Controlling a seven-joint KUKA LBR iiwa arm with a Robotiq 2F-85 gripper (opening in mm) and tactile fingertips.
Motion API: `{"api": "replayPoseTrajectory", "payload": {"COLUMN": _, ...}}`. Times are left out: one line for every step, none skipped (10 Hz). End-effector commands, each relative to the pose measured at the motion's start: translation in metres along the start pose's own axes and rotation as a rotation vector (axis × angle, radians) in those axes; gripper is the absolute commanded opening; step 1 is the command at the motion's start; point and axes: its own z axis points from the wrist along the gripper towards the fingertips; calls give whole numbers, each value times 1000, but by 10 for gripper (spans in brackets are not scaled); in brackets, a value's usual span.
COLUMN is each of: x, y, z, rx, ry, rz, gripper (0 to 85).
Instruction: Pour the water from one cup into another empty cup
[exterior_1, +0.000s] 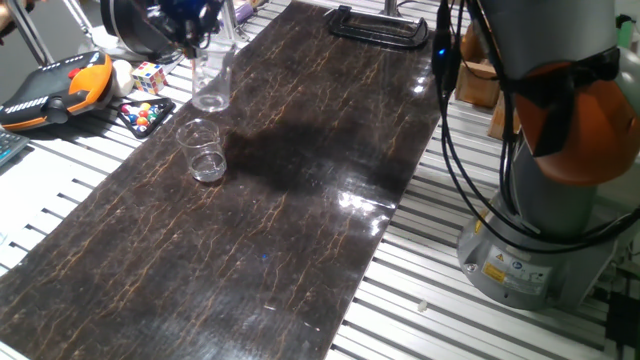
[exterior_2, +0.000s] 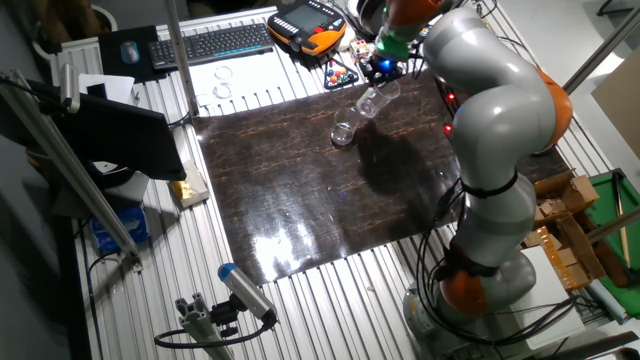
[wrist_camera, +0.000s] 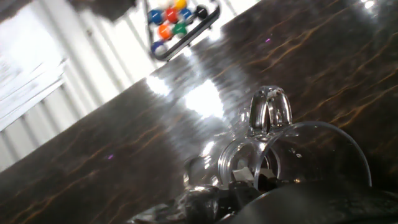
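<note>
Gripping the taller clear cup (exterior_1: 212, 88) near its rim, the gripper (exterior_1: 192, 28) holds it lifted off the dark marbled mat (exterior_1: 300, 200), over the far left part of that surface. From the other fixed view the cup (exterior_2: 370, 100) hangs tilted, its base leaning down toward the shorter, wider cup (exterior_2: 343, 133), which stands upright on the mat just beside and below it. The grey and orange arm (exterior_2: 500, 120) arches over the mat from its base (exterior_1: 520, 260) at the table's edge. Beyond the mat lie an orange and black teach pendant (exterior_1: 55, 88), a rack of small coloured balls (exterior_1: 145, 113) and a puzzle cube (exterior_1: 148, 76). Water cannot be made out in either cup.
</note>
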Motion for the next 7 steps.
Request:
{"api": "replayPoseTrajectory", "payload": {"x": -7, "y": -14, "z": 4, "rx": 7, "ry": -9, "rz": 11, "gripper": 7}}
{"api": "replayPoseTrajectory", "payload": {"x": -11, "y": -21, "z": 11, "rx": 16, "ry": -20, "rz": 23, "gripper": 7}}
{"api": "replayPoseTrajectory", "payload": {"x": -13, "y": -28, "z": 19, "rx": 16, "ry": -26, "rz": 33, "gripper": 7}}
{"api": "replayPoseTrajectory", "payload": {"x": -14, "y": -33, "z": 28, "rx": 15, "ry": -35, "rz": 46, "gripper": 7}}
{"api": "replayPoseTrajectory", "payload": {"x": -14, "y": -35, "z": 36, "rx": 22, "ry": -38, "rz": 66, "gripper": 7}}
{"api": "replayPoseTrajectory", "payload": {"x": -12, "y": -36, "z": 45, "rx": 32, "ry": -45, "rz": 81, "gripper": 7}}
{"api": "replayPoseTrajectory", "payload": {"x": -12, "y": -36, "z": 53, "rx": 34, "ry": -42, "rz": 101, "gripper": 7}}
